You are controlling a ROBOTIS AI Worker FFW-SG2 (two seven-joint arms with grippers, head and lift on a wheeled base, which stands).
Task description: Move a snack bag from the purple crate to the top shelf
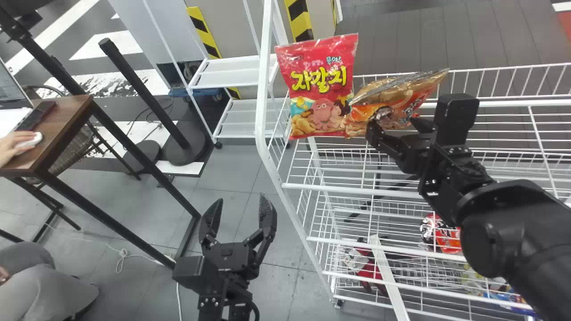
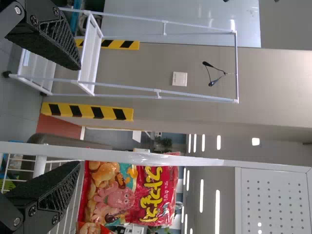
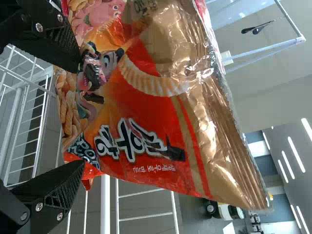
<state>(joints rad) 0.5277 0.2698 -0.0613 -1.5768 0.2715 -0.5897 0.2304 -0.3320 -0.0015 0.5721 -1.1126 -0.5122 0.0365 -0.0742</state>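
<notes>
On the top shelf of the white wire rack, I have the orange-and-gold snack bag leaning, partly overlapping the upright red snack bag from my head camera. My right hand is right at the orange-and-gold one, fingers spread wide, not clamped on it. My left hand hangs outside the rack, near its side frame, also open and holding nothing. Lower down inside the rack, I can make out a red-and-black packet behind the wires.
</notes>
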